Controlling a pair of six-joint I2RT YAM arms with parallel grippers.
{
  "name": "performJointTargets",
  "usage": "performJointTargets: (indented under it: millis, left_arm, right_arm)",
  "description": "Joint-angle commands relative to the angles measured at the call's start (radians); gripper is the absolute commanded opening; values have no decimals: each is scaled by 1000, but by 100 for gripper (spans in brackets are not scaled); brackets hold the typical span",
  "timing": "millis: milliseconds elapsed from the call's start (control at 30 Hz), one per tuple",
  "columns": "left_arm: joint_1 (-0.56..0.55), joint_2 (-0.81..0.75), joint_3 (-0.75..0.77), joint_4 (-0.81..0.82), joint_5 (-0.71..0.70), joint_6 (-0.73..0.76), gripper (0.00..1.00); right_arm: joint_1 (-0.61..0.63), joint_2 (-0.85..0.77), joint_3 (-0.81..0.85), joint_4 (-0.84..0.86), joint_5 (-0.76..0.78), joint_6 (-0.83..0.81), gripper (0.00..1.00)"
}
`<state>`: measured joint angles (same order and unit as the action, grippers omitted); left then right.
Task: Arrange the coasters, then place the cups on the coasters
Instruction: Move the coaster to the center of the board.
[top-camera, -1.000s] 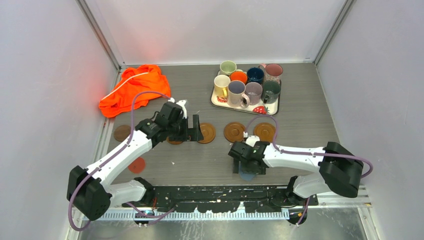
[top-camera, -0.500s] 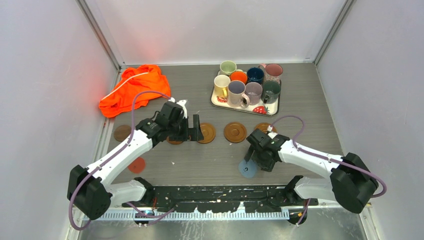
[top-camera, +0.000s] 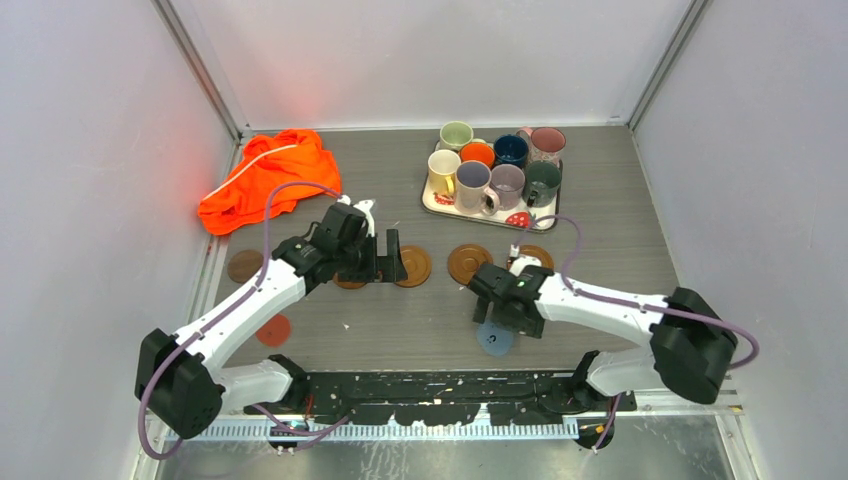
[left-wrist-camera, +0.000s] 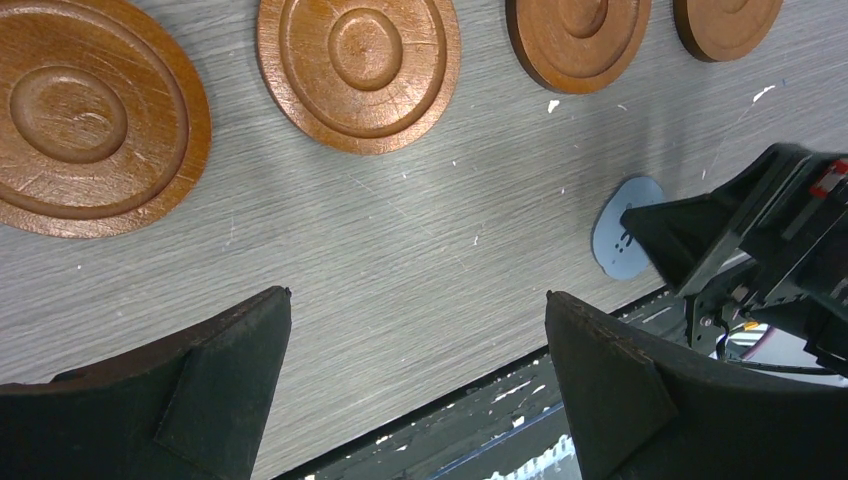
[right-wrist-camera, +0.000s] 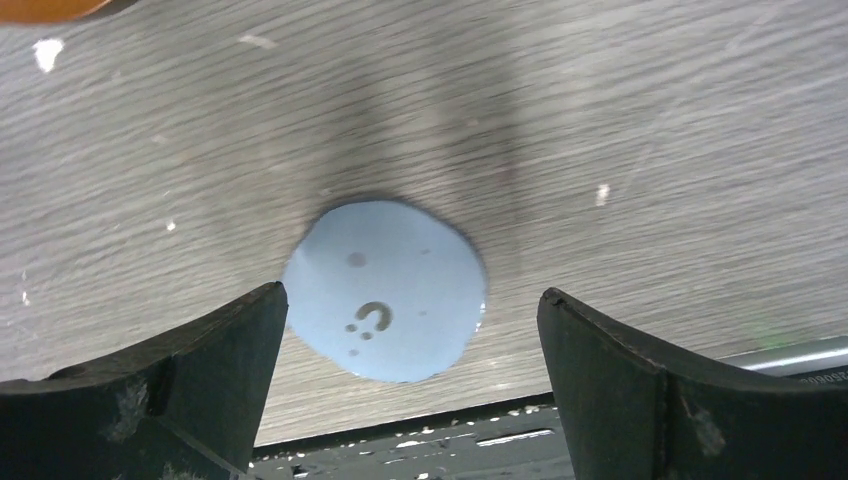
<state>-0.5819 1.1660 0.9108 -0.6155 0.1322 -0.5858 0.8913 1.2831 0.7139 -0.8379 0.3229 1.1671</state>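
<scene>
- Near the 6 o'clock edge of the table (top-camera: 420, 320), the light-blue coaster (top-camera: 494, 341) lies flat, and the right claw (top-camera: 498, 318) is poised just over its 12 o'clock side.
- Seen from the right wrist, that claw's fingers (right-wrist-camera: 150, 400) stand wide apart on either side of the disc, neither touching it, and they hold nothing.
- Across the middle of the table, the wooden coasters (top-camera: 469, 264) form a row running from 9 towards 3 o'clock. The end ones are partly hidden by the arms.
- The left claw (top-camera: 388, 258) hangs open and empty above this row, with only bare table between its fingers in the left wrist view.
- At 9 o'clock the dark brown coaster (top-camera: 244, 266) sits apart from the row, and the red coaster (top-camera: 272, 330) lies at 8 o'clock.
- At 1 o'clock the cups (top-camera: 443, 172) are crowded together on the white strawberry-print tray (top-camera: 545, 222).
- An orange cloth (top-camera: 270, 178) is heaped at 10 o'clock.
</scene>
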Motion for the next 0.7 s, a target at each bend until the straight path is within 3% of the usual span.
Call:
performJointTargets:
  millis: [0,367,667]
  left_arm:
    - [4,6,28,22,9,16,100]
    - [4,-3,25,15,9,19,100]
    - [4,-4,20,16,14,17,100]
  right_arm:
    - [95,100,85,-27,91,-4,100]
    - [106,184,33,89,-3,1,100]
    - [100,131,-67,123,-40,107,100]
